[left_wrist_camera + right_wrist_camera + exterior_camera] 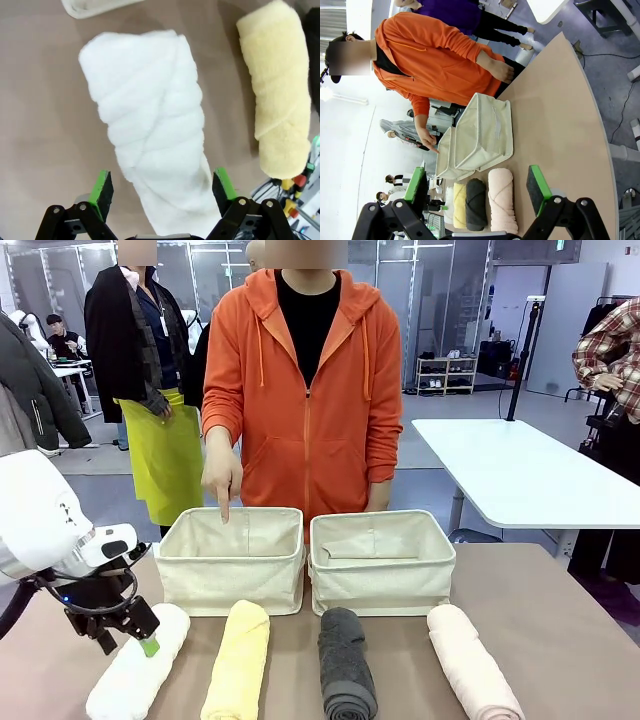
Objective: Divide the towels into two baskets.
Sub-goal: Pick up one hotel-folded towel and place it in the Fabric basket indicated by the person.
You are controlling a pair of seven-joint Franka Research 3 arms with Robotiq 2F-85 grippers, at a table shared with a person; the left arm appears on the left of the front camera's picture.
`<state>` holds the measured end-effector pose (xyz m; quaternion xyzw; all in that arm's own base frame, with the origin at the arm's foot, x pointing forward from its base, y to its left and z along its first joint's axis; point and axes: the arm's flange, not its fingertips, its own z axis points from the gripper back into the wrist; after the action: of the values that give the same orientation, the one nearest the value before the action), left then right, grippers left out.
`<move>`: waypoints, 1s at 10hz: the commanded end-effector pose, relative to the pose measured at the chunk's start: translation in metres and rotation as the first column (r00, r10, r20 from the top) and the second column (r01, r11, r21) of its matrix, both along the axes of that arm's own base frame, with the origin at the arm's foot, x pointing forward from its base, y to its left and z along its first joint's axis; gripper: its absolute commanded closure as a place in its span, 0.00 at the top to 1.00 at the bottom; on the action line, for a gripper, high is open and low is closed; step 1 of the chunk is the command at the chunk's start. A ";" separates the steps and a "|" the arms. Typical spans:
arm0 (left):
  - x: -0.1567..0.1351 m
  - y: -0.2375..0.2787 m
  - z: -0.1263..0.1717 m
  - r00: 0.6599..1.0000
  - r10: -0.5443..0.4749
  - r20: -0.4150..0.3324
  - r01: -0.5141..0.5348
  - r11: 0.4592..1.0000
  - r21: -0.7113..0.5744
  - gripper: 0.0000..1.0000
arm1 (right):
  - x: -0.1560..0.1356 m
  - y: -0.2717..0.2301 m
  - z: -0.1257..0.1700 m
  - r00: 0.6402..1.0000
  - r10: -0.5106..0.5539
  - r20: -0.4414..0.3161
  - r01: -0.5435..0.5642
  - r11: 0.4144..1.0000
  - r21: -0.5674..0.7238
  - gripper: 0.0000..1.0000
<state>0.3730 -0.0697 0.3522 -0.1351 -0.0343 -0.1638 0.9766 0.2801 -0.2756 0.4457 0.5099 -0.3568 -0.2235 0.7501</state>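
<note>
Pickup stage, we judge: open left gripper straddles white towel; next, close, lift, carry to left basket. Right gripper open too.

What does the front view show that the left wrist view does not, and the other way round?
Front view adds: the person's hand pointing down at the left basket, the second basket beside it, and the pink towel at the right end of the row.
Left wrist view adds: the left gripper seen from above, its green pads open, one on each side of the white towel.
Both share: the white towel, the yellow towel beside it, the left gripper and the brown table.
</note>
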 end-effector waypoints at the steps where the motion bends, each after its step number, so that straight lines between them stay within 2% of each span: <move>1: -0.059 0.007 -0.027 0.999 -0.046 -0.019 0.045 0.998 -0.051 1.00 | -0.002 0.000 0.003 1.000 -0.002 0.011 0.002 1.000 0.002 1.00; 4: -0.062 0.002 -0.042 0.996 -0.076 -0.045 0.075 0.997 -0.021 1.00 | -0.002 0.000 0.003 1.000 -0.002 0.011 0.002 1.000 0.002 1.00; 6: -0.060 0.001 -0.052 0.998 -0.053 -0.026 0.052 0.998 -0.022 1.00 | -0.002 0.000 0.003 1.000 -0.002 0.011 0.002 1.000 0.002 1.00; 7: -0.061 0.000 -0.056 0.999 -0.044 -0.021 0.044 0.999 -0.023 0.95 | -0.002 0.000 0.003 1.000 -0.002 0.011 0.002 1.000 0.002 1.00; 10: -0.061 0.002 -0.054 0.999 -0.046 0.002 0.046 0.998 -0.049 0.65 | -0.002 0.000 0.003 1.000 -0.002 0.011 0.002 1.000 0.002 1.00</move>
<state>0.3727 -0.0773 0.3242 -0.1550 -0.0210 -0.1801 0.9711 0.2800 -0.2757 0.4457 0.5099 -0.3569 -0.2237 0.7501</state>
